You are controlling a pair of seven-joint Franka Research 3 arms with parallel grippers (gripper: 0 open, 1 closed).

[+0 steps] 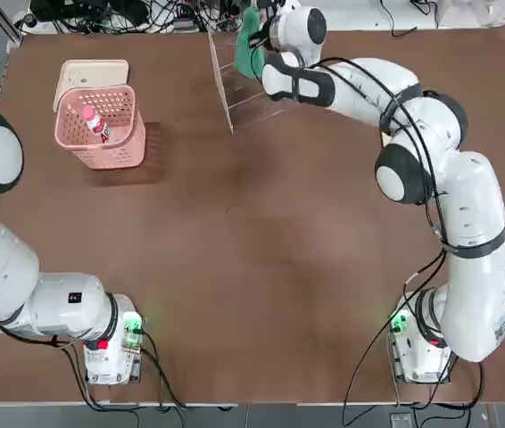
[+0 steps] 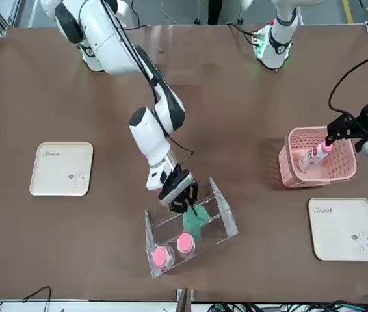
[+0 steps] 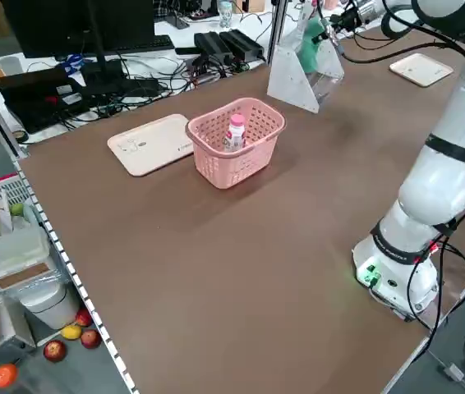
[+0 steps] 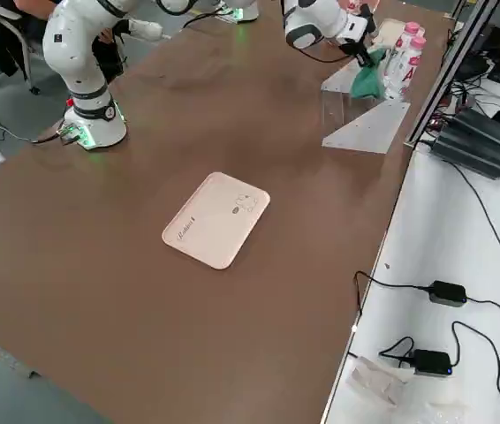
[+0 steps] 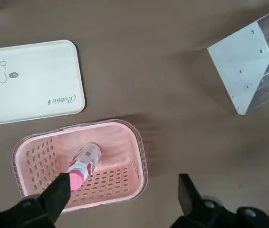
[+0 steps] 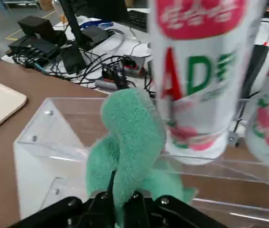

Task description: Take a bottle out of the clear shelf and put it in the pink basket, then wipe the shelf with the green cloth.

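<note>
brown surface (image 1: 261, 267) carries everything; small white bottle with red-and-pink label (image 1: 95, 123) lies in the pink lattice basket (image 1: 120, 153) at ten o'clock; right gripper (image 2: 183, 200) pinches the teal-green cloth (image 2: 194, 223) inside the clear acrylic shelf (image 2: 225, 214) at twelve; left gripper (image 5: 120, 190) hangs wide over the basket; wiping underway, next needs sweeping strokes clear of the two pink-capped bottles (image 2: 173, 250).

We look across a broad brown tabletop (image 1: 261, 267) under even indoor light. Past its far edge we see a white bench (image 4: 462, 265) strewn with black cables (image 4: 462, 300) and power bricks (image 4: 484, 132). Along the robot's left side, a dark monitor (image 3: 76, 25), a keyboard (image 3: 134, 45) and tangled leads sit on a desk, with a metal rail (image 3: 52, 246) along the tabletop's edge. Below it on the grey floor (image 3: 52, 369) we see white bins (image 3: 11, 246) and several small round fruits (image 3: 60, 345). A chair (image 4: 11, 35) stands at the opposite side.
</note>
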